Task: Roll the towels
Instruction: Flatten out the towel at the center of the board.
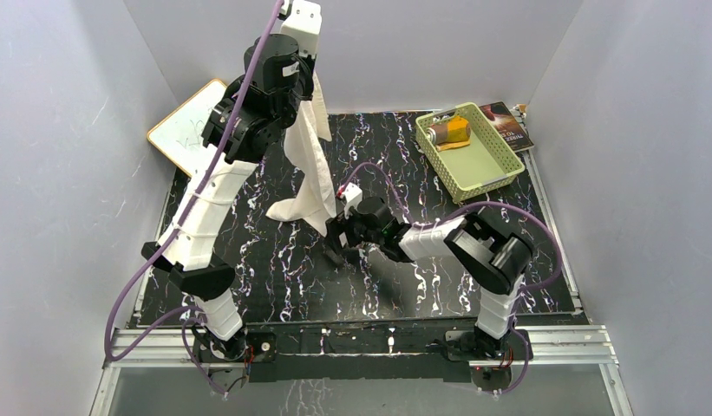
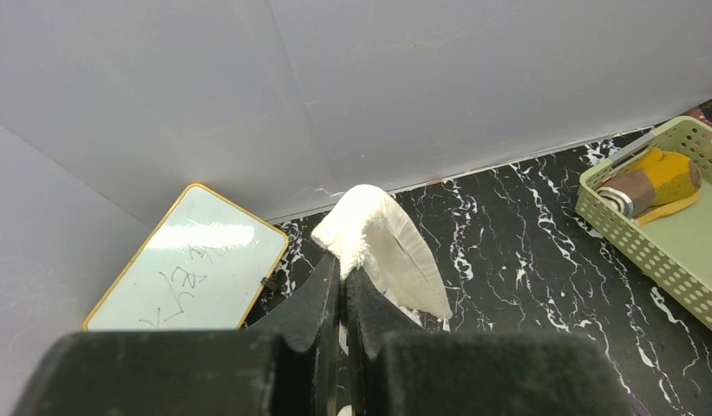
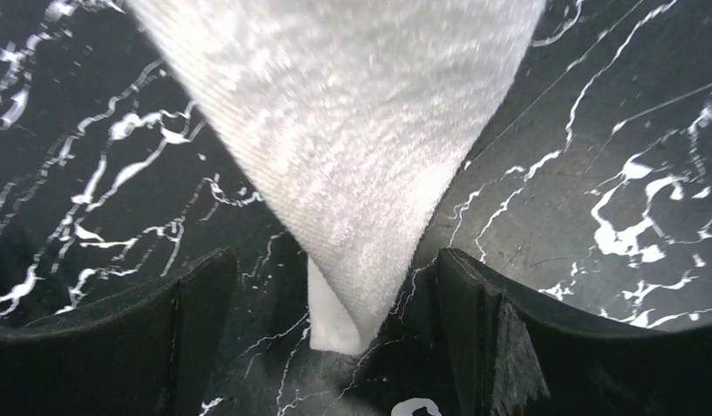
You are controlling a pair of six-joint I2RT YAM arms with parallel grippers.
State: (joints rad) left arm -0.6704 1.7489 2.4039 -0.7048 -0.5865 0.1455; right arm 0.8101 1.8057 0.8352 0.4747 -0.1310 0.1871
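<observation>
At 6 o'clock, low over the black, white-veined marble-look counter (image 1: 274,286), the right fingers (image 1: 335,250) are held spread apart with nothing gripped. The lowest corner of the plain cream-white terry towel (image 1: 310,173) hangs between them; whether it touches the counter cannot be told. Farther back, toward 11 o'clock and raised high, the left fingers (image 2: 342,295) are pressed shut on the towel's top fold, so the cloth is hung at nearly full length. At 1 o'clock the rolled orange-yellow towel (image 1: 447,132) is seen lying in the pale green perforated plastic basket (image 1: 499,169).

That towel is judged finished, and the step in hand is the spreading of the cream one. The next move calls for the right fingers to be closed on the hanging corner, and the cloth then to be drawn out flat before rolling.

Bare counter is offered at 7 to 9 o'clock and around 4 o'clock. Room is bounded by the grey enclosure walls (image 1: 66,130) on three sides, the wood-framed whiteboard (image 1: 192,126) leaned at 10 o'clock, and the basket with a dark-covered book (image 1: 508,126) just behind it.
</observation>
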